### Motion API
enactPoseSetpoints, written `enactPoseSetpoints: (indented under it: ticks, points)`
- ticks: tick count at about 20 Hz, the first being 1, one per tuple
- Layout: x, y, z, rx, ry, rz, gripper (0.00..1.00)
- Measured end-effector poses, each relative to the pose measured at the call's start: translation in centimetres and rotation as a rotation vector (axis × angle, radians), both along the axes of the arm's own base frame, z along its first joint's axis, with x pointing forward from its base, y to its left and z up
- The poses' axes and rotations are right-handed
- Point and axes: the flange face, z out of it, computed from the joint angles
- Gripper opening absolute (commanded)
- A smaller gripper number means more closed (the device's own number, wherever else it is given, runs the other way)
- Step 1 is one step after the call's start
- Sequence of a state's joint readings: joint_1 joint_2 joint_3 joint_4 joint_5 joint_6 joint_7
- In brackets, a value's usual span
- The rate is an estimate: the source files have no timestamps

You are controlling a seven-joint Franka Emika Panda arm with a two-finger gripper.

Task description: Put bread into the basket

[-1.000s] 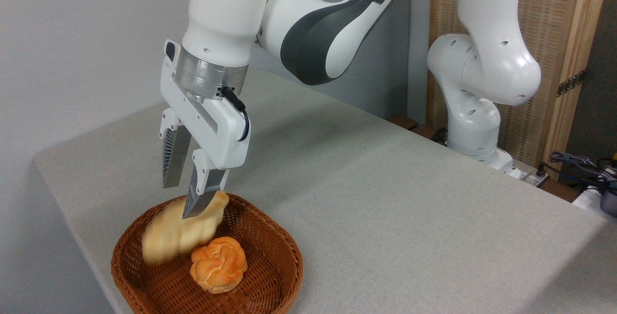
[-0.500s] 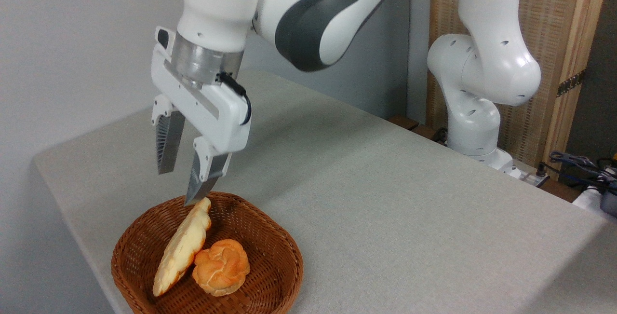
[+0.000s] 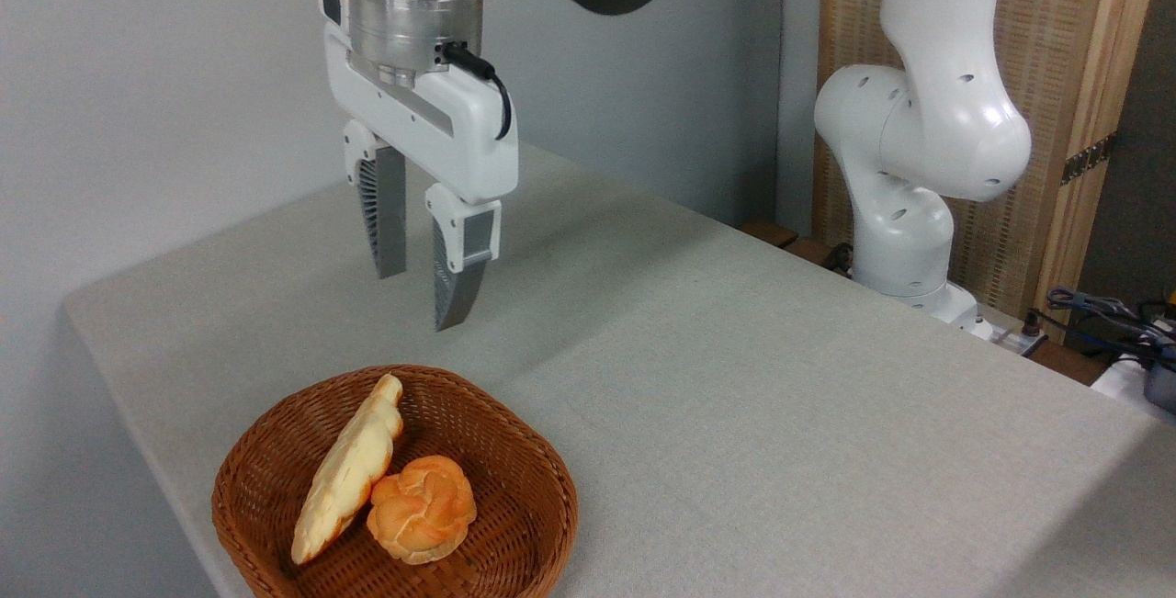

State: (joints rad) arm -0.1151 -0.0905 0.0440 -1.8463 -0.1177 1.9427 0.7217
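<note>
Bread (image 3: 349, 474) in basket (image 3: 537, 479); tool (image 3: 421, 297) empty, fingers apart, above.

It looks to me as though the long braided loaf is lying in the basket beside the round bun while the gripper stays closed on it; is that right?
Not quite: the camera view shows the gripper open and empty, raised clear above the basket. The bread does lie in the basket beside the round bun.
</note>
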Motion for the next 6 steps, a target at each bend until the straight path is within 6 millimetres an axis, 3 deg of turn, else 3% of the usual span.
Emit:
enactPoseSetpoints:
  ticks: [6]
  points:
    - [-0.45, 0.65, -0.66, 0.08, 0.052, -0.016, 1.0]
